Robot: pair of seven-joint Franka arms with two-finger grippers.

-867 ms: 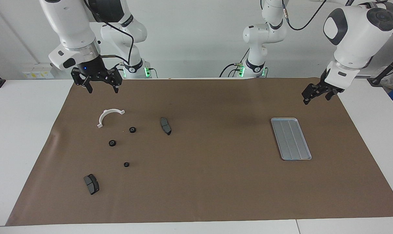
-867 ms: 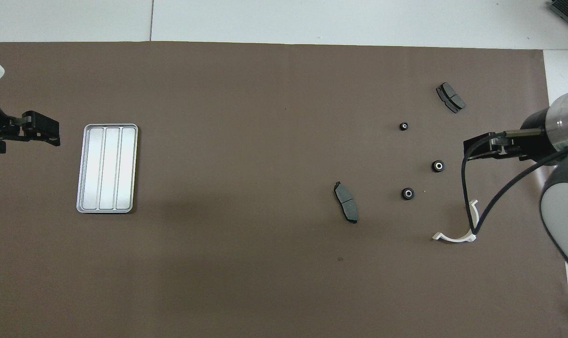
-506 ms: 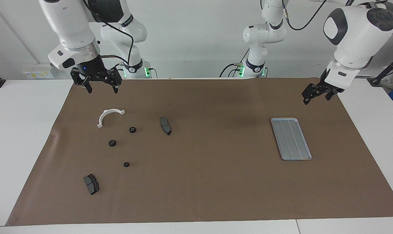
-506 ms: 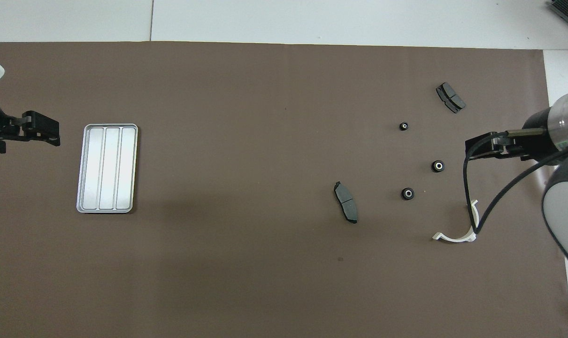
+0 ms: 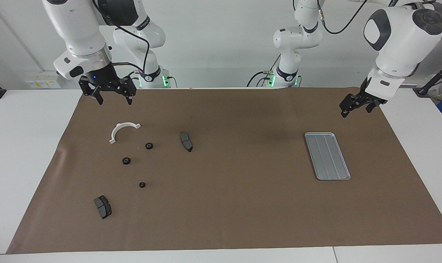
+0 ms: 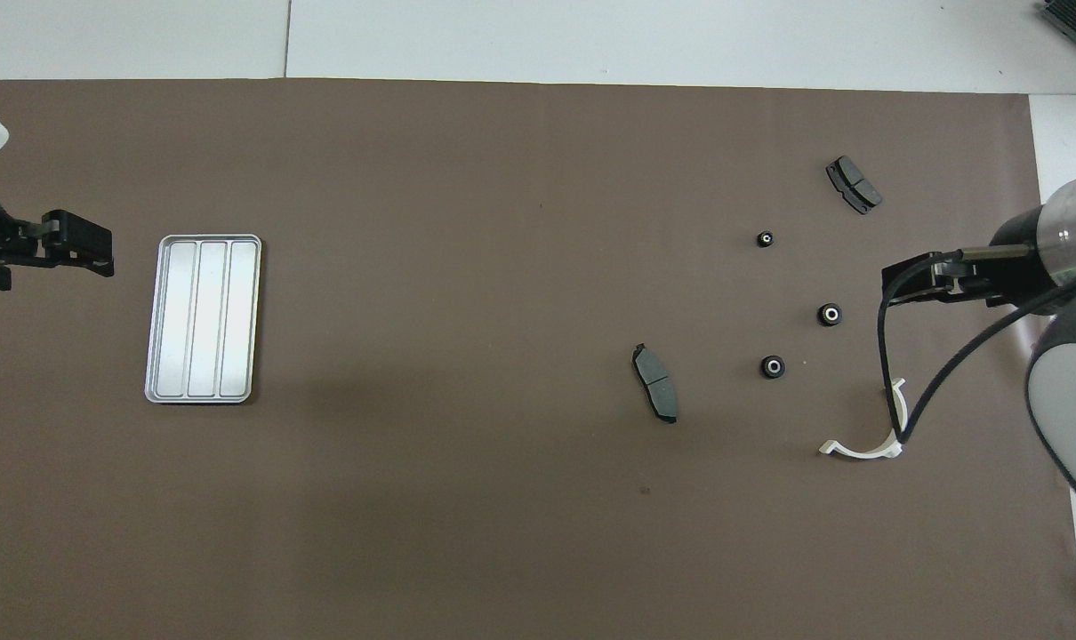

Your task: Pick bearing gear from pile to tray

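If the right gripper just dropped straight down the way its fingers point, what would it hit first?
Perhaps a black ring, or the bare brown mat beside it. The right gripper, open, hangs well in over the mat, past the white half-ring bracket, near the black rings. Height makes the exact landing spot uncertain, but a ring may lie under it.

light: bright, even | shadows: soft, faint | focus: sharp | glare: perhaps on tray (image 6: 203, 317)
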